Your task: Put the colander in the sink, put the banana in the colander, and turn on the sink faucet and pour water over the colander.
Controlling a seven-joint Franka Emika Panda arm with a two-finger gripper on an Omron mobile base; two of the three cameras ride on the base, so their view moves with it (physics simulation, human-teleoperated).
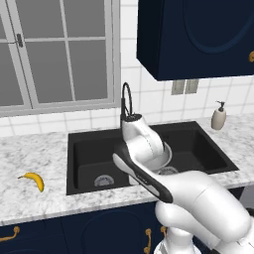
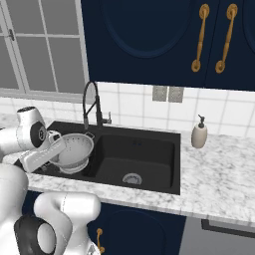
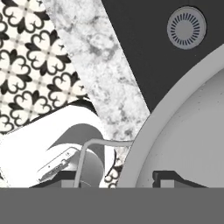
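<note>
One step of three is in hand right now: getting the colander (image 2: 74,151) into the sink (image 2: 149,154). In the right base view the silvery perforated bowl sits at centre left of the frame, over the sink's left-hand basin, with the arm's last white link slanting in to its near rim. In the left base view only a sliver of it (image 1: 166,155) peeks out at centre frame behind the white arm. The hand view puts the colander's rim (image 3: 175,109) sweeping across the lower right, and the gripper (image 3: 118,177) has one dark tip on each side of that rim, so the jaws look clamped on it at a middling width. Whether the bowl rests on the basin floor or hangs just above it, I cannot tell.

Over at lower left of the left base view, the banana (image 1: 33,180) lies on the marbled counter (image 1: 30,149), well apart from the sink. The sink faucet (image 2: 93,107) stands upper left of centre in the right base view, no stream running.

Next call, by my reading: settle the bowl, let go of the rim, lift clear, then swing across toward the banana.
</note>
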